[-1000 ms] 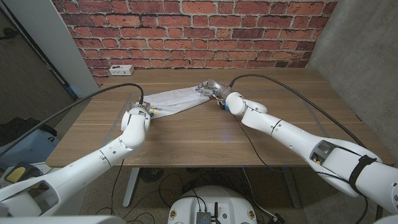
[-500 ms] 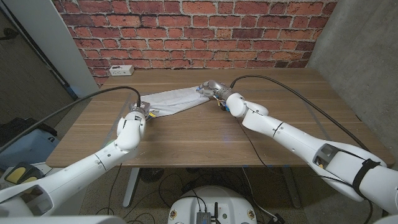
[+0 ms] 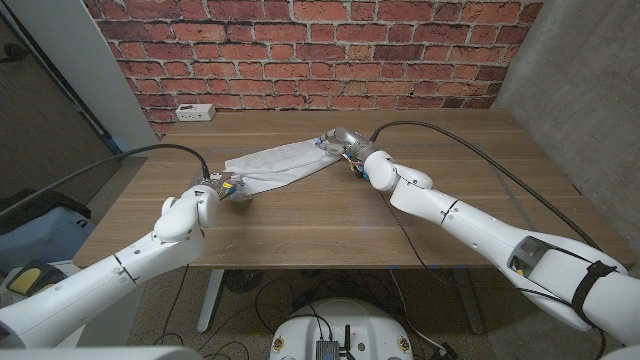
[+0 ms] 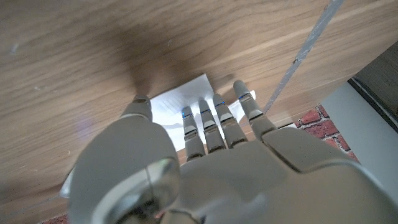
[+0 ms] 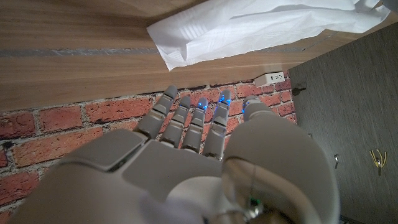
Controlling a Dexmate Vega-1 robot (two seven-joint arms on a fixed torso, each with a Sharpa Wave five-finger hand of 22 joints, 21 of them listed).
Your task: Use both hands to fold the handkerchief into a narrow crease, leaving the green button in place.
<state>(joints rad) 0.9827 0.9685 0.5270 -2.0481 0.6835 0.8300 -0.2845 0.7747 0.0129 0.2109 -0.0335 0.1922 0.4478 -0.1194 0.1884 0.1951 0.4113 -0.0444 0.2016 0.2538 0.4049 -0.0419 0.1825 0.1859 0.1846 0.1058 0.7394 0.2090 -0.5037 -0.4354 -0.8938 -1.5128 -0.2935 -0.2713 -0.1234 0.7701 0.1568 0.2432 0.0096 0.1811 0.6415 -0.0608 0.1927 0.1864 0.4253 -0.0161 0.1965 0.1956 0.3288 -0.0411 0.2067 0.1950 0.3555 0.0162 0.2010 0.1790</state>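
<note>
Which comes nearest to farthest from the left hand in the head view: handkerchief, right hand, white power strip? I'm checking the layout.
1. Handkerchief: right beside the left hand, its near end at the fingers.
2. Right hand: at the cloth's other end, toward the table's middle.
3. White power strip: at the table's back edge by the brick wall; close to the right hand's rank.

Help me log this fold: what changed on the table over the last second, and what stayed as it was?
The left arm swung outward to the robot's left and drew back toward the table's near edge; the left hand sits at the handkerchief's near-left corner, which now looks slightly bunched. I cannot tell whether it grips the cloth. The right hand stayed at the cloth's far-right end, and the wall socket did not move.
</note>
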